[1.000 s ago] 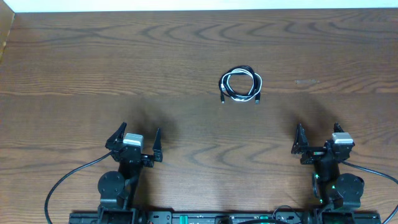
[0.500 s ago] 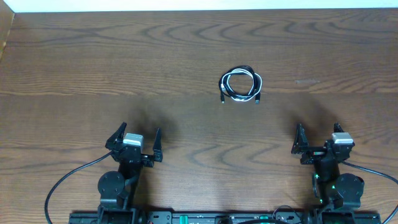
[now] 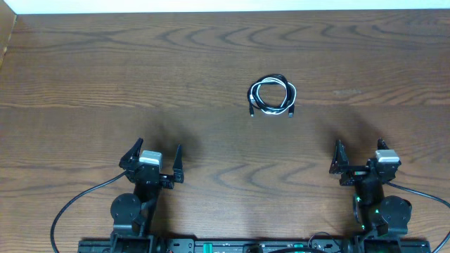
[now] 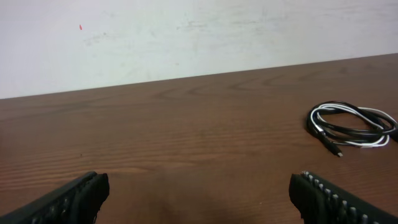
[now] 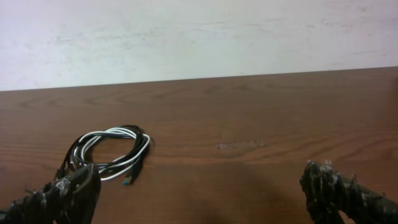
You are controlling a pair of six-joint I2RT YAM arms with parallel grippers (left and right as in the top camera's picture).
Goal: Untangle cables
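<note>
The cables [image 3: 272, 95], one black and one white, lie coiled together in a small loop on the wooden table, right of centre and toward the far side. They also show in the left wrist view [image 4: 352, 124] at right and in the right wrist view [image 5: 109, 153] at left, with a plug end near the coil. My left gripper [image 3: 153, 159] is open and empty near the front left, far from the coil; it shows in its own view [image 4: 200, 196]. My right gripper [image 3: 360, 159] is open and empty near the front right; it shows in its own view [image 5: 199, 198].
The wooden table [image 3: 105, 77] ends at a pale wall along the far edge. Thick black wires [image 3: 74, 204] run from the grippers out to the sides.
</note>
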